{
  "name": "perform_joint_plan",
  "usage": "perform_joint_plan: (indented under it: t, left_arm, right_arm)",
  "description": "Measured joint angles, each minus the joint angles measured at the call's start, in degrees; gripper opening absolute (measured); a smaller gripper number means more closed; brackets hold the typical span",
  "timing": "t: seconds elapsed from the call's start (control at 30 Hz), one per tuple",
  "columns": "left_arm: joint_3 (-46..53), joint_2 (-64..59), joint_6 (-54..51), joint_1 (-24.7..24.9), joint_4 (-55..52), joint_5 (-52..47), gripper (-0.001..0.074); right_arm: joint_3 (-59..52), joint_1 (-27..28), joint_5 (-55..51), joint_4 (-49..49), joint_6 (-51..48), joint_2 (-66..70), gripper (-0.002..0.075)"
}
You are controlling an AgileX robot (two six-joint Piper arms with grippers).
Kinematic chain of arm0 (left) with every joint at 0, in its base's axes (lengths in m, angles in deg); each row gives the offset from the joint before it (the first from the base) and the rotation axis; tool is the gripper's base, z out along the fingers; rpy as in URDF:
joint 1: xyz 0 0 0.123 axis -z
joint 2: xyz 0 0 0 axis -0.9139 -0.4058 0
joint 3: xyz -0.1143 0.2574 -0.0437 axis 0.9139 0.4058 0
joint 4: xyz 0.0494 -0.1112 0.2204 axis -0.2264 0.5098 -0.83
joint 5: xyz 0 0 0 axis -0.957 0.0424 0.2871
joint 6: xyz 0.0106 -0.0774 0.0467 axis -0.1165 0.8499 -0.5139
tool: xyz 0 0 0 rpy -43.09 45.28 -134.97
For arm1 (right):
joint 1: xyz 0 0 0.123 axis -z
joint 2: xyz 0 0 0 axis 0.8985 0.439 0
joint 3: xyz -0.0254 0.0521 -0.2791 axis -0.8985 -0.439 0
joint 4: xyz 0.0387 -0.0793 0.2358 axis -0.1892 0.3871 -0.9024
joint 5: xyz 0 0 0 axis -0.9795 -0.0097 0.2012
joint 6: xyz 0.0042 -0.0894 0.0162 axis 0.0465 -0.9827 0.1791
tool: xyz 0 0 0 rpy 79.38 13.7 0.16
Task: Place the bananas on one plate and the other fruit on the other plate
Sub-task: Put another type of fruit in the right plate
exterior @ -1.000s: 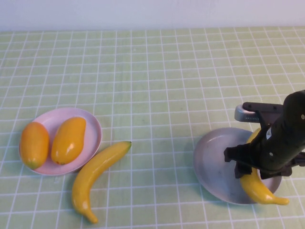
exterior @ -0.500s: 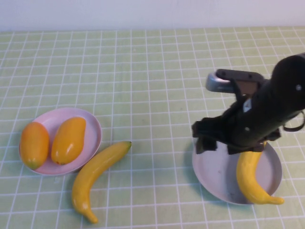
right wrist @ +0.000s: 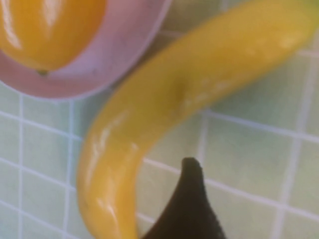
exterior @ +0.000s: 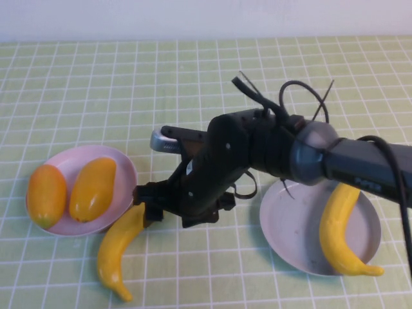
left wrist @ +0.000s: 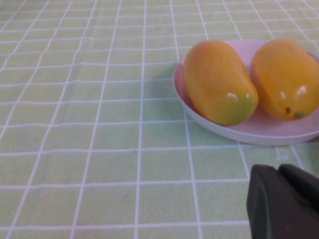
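Observation:
One banana (exterior: 338,226) lies on the grey-blue plate (exterior: 290,219) at the right. The other banana (exterior: 116,248) lies on the cloth just in front of the pink plate (exterior: 125,168), which holds two orange-yellow fruits (exterior: 46,195) (exterior: 93,188). My right gripper (exterior: 168,209) is stretched across to the left, open and empty, low over this banana's stem half and hiding it. In the right wrist view one dark finger (right wrist: 192,199) is next to the banana (right wrist: 164,99), with the pink plate (right wrist: 124,55) beyond. My left gripper (left wrist: 286,196) is shut, just short of the pink plate (left wrist: 259,134).
A green checked cloth (exterior: 193,84) covers the whole table, bare across the back half. My right arm and its cables (exterior: 302,151) span the middle, passing over the grey-blue plate's far edge.
My right gripper has let go of the banana on the grey-blue plate and swung left across the table, down over the banana beside the pink plate. The fruits have not moved.

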Motion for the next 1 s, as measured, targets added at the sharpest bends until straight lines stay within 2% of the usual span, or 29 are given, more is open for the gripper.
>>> perform_joint_plan:
  t: [0.3, 0.63, 1.0]
  left_arm:
    - [0.0, 0.0, 0.0, 0.0, 0.0, 0.0, -0.0004]
    - [0.0, 0.0, 0.0, 0.0, 0.0, 0.0, -0.0004]
    - [0.0, 0.0, 0.0, 0.0, 0.0, 0.0, -0.0004]
  right_arm:
    - [7.81, -0.36, 0.48, -3.59, 0.0, 7.88, 0.051]
    - [8.76, -1.09, 6.45, -3.84, -2.12, 8.62, 0.051]
    - [9.41, -0.64, 1.4, -1.39, -7.59, 9.0, 0.0511]
